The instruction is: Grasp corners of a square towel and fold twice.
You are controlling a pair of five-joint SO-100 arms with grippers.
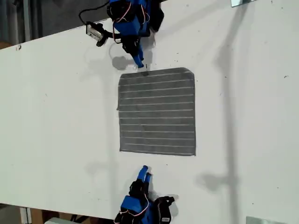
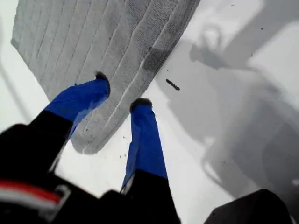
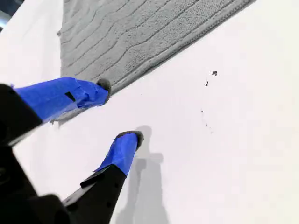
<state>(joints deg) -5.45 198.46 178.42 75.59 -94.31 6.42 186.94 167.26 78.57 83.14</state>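
The towel [image 1: 156, 112] lies flat and unfolded on the white table [image 1: 56, 116], dark grey with thin pale stripes. My first gripper [image 1: 138, 62] comes in from the exterior view's top, at the towel's far edge near its top-left corner [image 1: 122, 76]. In the first wrist view that gripper [image 2: 121, 91] is open, its blue fingers hovering astride the towel's edge near a rounded corner [image 2: 88, 144]. My second gripper [image 1: 145, 171] stands below the towel's near edge in the exterior view. It is open [image 3: 118, 110], with one fingertip at the towel's [image 3: 140, 32] edge and the other over bare table.
A small grey device [image 1: 96, 31] hangs off the upper arm. Metal pieces show at the exterior view's top right [image 1: 243, 2] and bottom right [image 1: 271, 220]. The table edge runs along the exterior view's top left and bottom left. Small dark specks [image 3: 214, 73] dot the table.
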